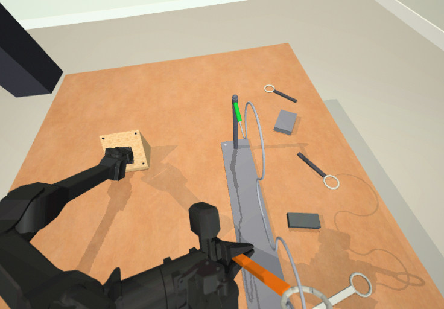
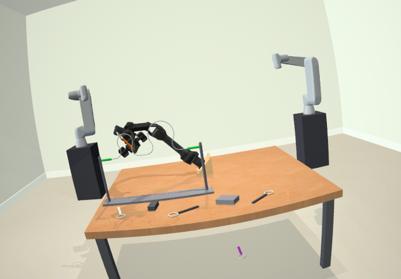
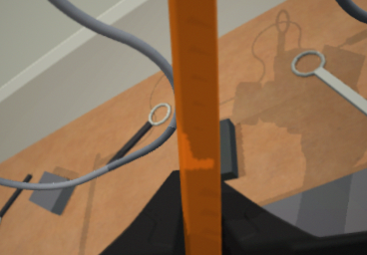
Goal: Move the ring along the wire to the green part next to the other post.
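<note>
In the top view, the gripper (image 1: 250, 251) (image 2: 133, 149) (image 3: 188, 179) is closing firmly on the orange handle (image 1: 263, 273) (image 2: 127, 142) (image 3: 199, 105), low in the frame, right of centre. The ring (image 1: 315, 290) (image 2: 122, 138) is crossing the bottom edge, partly cut off, with the wire (image 1: 262, 144) (image 2: 173, 133) (image 3: 115, 32) showing inside its outline; whether they are touching is unclear. A white-handled ring (image 1: 336, 296) (image 2: 119, 211) (image 3: 344, 90) is lying at lower right, near the table's right edge. A dark block (image 1: 303, 220) (image 2: 153, 205) (image 3: 228, 149) is resting farther up, between the base bar (image 1: 244, 198) (image 2: 158, 195) (image 3: 324, 204) and that edge. The far post (image 1: 234, 130) (image 2: 203, 165) is standing near the centre, with a green part (image 1: 237, 111) (image 2: 193, 147) beside it.

In the exterior view, the ring is appearing almost edge-on at centre-left, above the table (image 2: 259, 179) and well apart from its edges. Handle and gripper are sloping down toward the right beside the wire's small left loop. The other post (image 2: 103, 180) and its green part (image 2: 106, 159) are standing lower left, nearer the ring than the far post is.

In the wrist view, the handle is running from top to bottom between the closed fingers. The wire is curving behind it from upper left and bending back toward lower left; the gap between them is hard to judge.
</note>
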